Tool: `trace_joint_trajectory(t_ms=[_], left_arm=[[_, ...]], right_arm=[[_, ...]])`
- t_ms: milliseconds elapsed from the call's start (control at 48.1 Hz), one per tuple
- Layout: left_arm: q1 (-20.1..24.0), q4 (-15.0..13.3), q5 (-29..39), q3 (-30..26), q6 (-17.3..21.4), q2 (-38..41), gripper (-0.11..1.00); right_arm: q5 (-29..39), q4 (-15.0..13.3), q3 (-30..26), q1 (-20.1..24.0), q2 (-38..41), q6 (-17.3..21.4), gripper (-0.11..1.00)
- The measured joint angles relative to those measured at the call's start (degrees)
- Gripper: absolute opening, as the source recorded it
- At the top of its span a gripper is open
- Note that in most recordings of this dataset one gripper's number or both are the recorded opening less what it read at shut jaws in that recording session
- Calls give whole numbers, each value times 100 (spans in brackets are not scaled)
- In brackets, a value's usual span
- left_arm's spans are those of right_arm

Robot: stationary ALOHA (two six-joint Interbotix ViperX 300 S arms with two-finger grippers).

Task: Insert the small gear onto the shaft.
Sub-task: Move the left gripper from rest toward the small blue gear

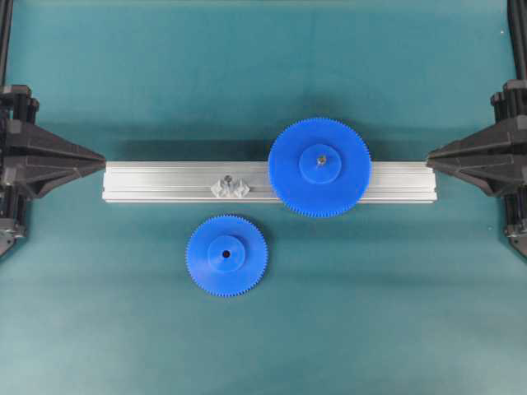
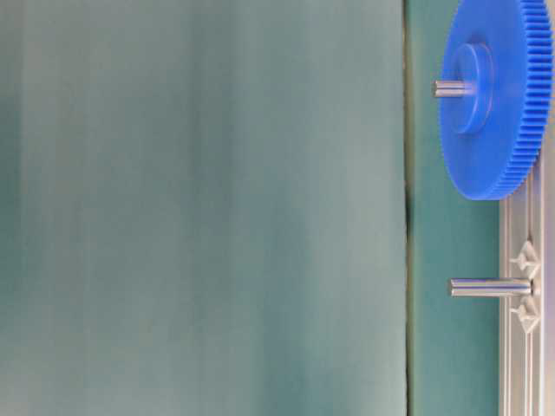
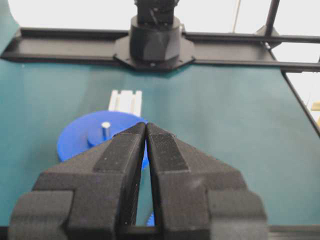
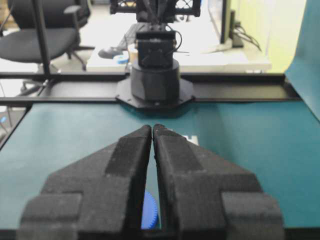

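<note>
- Lying flat on the mat, the small gear (image 1: 226, 255) sits at 6 o'clock from the shaft (image 1: 230, 186), apart from it.
- Left gripper (image 1: 102, 155) and right gripper (image 1: 429, 155): fingers pressed together, empty.

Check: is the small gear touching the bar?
Apart. In the overhead view, the small gear lies flat on the mat below the bar, with a strip of teal mat between them.

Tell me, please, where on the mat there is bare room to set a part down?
The mat is bare beyond the aluminium bar, and on the near side left and right of the small gear. It is crowded mid-bar, around the shaft and large gear.
</note>
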State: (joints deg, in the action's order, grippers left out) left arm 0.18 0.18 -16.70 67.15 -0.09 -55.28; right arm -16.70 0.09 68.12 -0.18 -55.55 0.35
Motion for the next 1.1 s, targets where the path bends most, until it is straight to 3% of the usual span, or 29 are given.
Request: trace_joint_trajectory(t_ms=[42, 125, 250, 437, 749, 1102], left_arm=[[9, 9, 88, -53, -18, 18, 8], [9, 18, 563, -343, -211, 176, -2], [9, 26, 1371, -677, -255, 422, -2], [-53, 53, 2101, -1107, -229, 800, -2], [-264, 62, 2294, -1670, -255, 2048, -2], [-439, 62, 2610, -2206, -492, 3155, 2]], right_arm=[[9, 18, 0, 0, 0, 9, 18], [62, 123, 0, -44, -35, 18, 32], [325, 246, -9, -211, -114, 62, 27], [844, 255, -211, -492, -141, 97, 27], [2109, 255, -527, -545, 44, 105, 28], [2329, 255, -545, -545, 141, 105, 27]])
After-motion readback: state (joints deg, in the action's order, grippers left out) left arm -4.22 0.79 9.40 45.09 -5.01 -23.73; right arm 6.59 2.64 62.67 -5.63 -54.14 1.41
